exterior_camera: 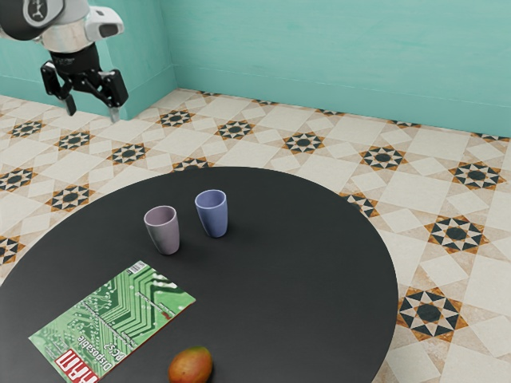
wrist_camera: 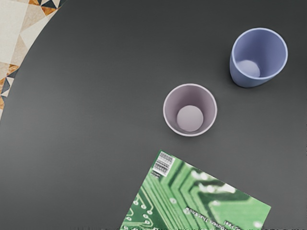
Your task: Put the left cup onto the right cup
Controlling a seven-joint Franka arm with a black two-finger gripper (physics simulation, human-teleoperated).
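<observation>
The jaws hang spread wide apart and grip nothing, their tips pointing down. They sit at the end of the arm, in the exterior view's upper left corner, high above the tabletop and well apart from everything on it.

Below the hand, the wrist view looks straight down into two upright cups with their mouths open to the camera. The mauve cup is the one on the exterior view's left. It stands on the dark round tabletop with bare surface all around it. The blue cup stands just beside it on the exterior view's right and a little farther from that camera. A clear gap separates the two, so they do not touch. Both look empty.

A green magazine printed with a circuit-board pattern lies flat on the tabletop, nearer the exterior camera than the cups. Its barcode corner comes near the mauve cup without touching it. A mango rests near the exterior view's bottom edge, just beside the magazine on the exterior view's right.

Around the tabletop spreads a tiled floor with dark star patterns, and a teal wall closes the room behind it.
</observation>
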